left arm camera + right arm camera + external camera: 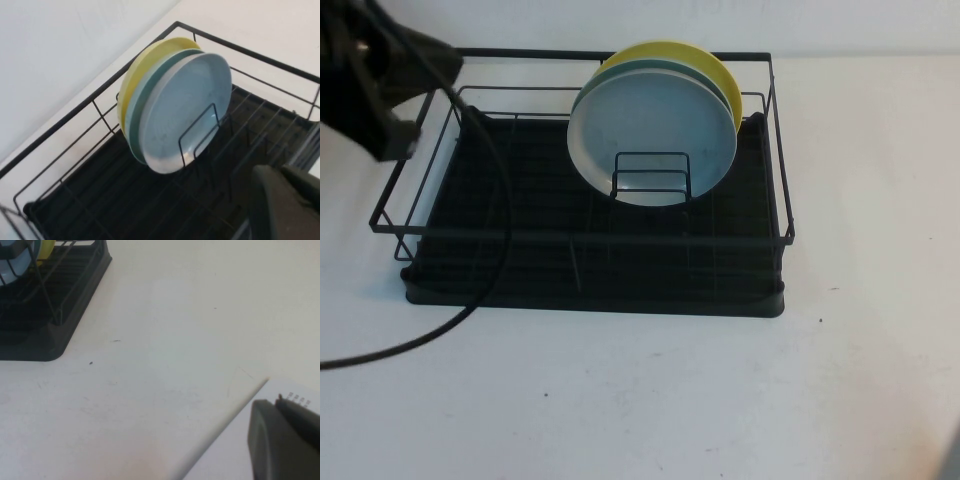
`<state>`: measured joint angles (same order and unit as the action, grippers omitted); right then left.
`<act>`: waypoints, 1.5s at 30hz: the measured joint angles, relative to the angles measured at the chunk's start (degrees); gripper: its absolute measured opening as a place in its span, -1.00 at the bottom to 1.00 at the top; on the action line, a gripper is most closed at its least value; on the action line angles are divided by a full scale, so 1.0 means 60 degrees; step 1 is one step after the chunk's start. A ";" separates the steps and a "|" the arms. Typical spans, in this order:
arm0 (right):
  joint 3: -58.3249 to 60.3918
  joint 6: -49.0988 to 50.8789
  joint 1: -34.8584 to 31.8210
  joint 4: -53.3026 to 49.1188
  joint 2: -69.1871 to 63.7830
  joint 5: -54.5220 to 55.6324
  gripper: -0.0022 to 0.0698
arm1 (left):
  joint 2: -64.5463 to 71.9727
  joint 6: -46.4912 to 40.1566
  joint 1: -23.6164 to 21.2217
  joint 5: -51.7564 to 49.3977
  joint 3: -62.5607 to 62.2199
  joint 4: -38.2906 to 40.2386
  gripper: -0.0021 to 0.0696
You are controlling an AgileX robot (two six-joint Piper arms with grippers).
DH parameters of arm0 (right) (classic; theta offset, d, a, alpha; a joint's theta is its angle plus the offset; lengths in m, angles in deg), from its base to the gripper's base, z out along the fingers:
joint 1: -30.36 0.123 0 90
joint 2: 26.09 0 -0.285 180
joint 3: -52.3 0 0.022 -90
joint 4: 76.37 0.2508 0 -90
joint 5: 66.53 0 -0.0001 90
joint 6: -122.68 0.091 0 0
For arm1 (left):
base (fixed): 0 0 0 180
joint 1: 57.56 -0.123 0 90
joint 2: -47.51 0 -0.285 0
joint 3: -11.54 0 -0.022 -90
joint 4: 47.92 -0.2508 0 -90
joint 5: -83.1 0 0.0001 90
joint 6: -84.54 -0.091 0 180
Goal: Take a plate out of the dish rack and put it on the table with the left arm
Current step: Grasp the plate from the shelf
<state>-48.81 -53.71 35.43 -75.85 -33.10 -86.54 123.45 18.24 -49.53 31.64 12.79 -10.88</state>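
Note:
The pale grey-blue plate (650, 120) stands upright at the front of a stack in the small wire holder (652, 175) of the black dish rack (580, 238). It also shows in the left wrist view (187, 110). My left gripper (398, 138) hangs above the rack's far left corner, well apart from the plate. In the left wrist view the left gripper (287, 200) has its fingers together and holds nothing. My right gripper (285, 440) is shut and empty over the white table (720, 400), to the right of the rack (75, 305).
A teal plate (645, 64) and a yellow plate (695, 55) stand right behind the grey-blue one. A black cable (470, 310) loops from the left arm across the rack's left end, hanging in the air. A straight edge (225, 430) runs beside the right gripper.

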 joint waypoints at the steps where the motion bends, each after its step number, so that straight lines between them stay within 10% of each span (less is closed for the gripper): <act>1: 0.0000 0.0000 0.0000 0.0000 0.0000 0.0000 -1.00 | 0.0379 -0.0175 0.0113 0.0093 -0.0184 0.0000 -0.95; 10: 0.0000 0.0000 0.0000 0.0000 0.0000 0.0000 -1.00 | 0.3103 -0.1086 0.1578 0.1807 -0.1353 0.0000 -0.88; 19: 0.0000 0.0000 0.0000 0.0000 0.0000 0.0000 -1.00 | 0.5069 -0.1847 0.2285 0.2699 -0.2302 0.0000 0.11; 45: 0.0000 0.0000 -0.0066 0.0000 0.0000 0.0000 -1.00 | 0.6849 -0.2098 0.2414 0.4452 -0.2934 0.0096 -0.18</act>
<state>-48.81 -53.71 35.03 -75.85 -33.10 -86.54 164.54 5.65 -35.05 58.36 -4.81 -10.31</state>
